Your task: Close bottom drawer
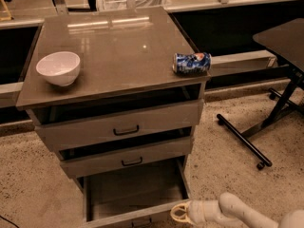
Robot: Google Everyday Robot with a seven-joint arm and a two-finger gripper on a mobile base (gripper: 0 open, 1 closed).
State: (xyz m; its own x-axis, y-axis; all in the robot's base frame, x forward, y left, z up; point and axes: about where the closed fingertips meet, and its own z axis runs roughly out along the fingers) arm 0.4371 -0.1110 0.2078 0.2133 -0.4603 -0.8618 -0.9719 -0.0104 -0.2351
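**A:** What is hidden on the bottom drawer [137, 190]?

**B:** Its front panel is cut off by the lower edge of the view. Only the top rim and a sliver of the black handle show. The drawer stands pulled far out of the cabinet.

**A:** Where does it lie from the end effector [180, 213]?

**B:** The drawer's floor is at about ten o'clock from it, and the panel's rim is at nine. The end effector sits right at the panel's right corner, on the outer side. I cannot tell if they touch.

**A:** Is it spread or pressed together?

**B:** Pressed together. A pale yellowish tip shows, and the arm leaves the view toward four o'clock.

**A:** What is farther out?

**B:** At twelve o'clock from the bottom drawer are the middle drawer [124, 158] and then the top drawer [118, 126], each ajar. On the desk [118, 42] a white bowl [58, 68] sits at nine o'clock. A blue can [191, 62] lies on its side at the three o'clock edge.
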